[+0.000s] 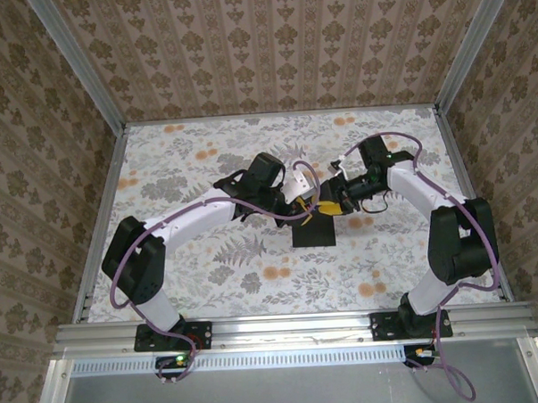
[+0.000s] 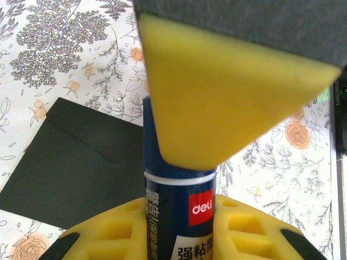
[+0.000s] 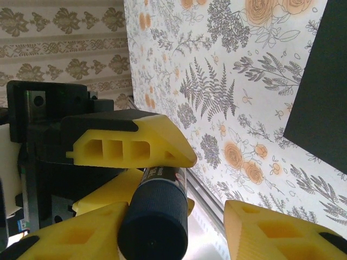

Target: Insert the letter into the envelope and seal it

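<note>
Envelope (image 1: 313, 233) flat, edges square to table (image 1: 210, 280); glue stick (image 2: 179, 211) cap toward right gripper (image 3: 173, 214).

Envelope (image 1: 313, 233): plain black rectangle, lying flat on the floral surface (image 1: 210, 275) near its centre. Flap outline shows on the upper face. No wrinkles.

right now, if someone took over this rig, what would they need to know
Left hand: shut on the glue stick, cap on.
Right hand: open at the cap, not gripping it.
Envelope: flat on the table, flap looks folded down; can't tell if the letter is inside.
Done: glue stick picked up.
Left: check the letter, uncap, glue the flap, press it shut.
</note>
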Controlling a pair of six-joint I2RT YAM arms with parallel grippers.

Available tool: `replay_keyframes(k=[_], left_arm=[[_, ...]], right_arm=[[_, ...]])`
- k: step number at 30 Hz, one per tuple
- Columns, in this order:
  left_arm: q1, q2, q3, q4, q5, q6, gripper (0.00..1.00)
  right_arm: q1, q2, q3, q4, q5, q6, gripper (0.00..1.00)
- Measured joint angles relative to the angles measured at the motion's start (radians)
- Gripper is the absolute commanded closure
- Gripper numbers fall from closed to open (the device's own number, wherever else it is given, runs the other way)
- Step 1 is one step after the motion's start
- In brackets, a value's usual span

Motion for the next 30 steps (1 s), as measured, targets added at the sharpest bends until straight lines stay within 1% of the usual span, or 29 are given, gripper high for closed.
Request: replay_keyframes(k=[6,13,17,30], left_arm=[[0.000,0.000,0.000,0.000,0.007,0.000,1.00],[0.000,0.000,0.000,-0.002,0.010,0.000,1.00],[0.000,0.000,-0.002,-0.002,0.010,0.000,1.00],[0.001,0.000,-0.002,-0.002,0.014,0.000,1.00]], right_arm=[[-0.033,-0.023,0.002,-0.013,0.000,-0.001,0.50],[-0.043,-0.027,0.003,-0.017,-0.016,-0.003,0.62],[-0.043,-0.027,0.005,-0.017,-0.027,-0.004,0.66],[-0.041,-0.027,0.007,-0.017,-0.037,-0.004,0.71]])
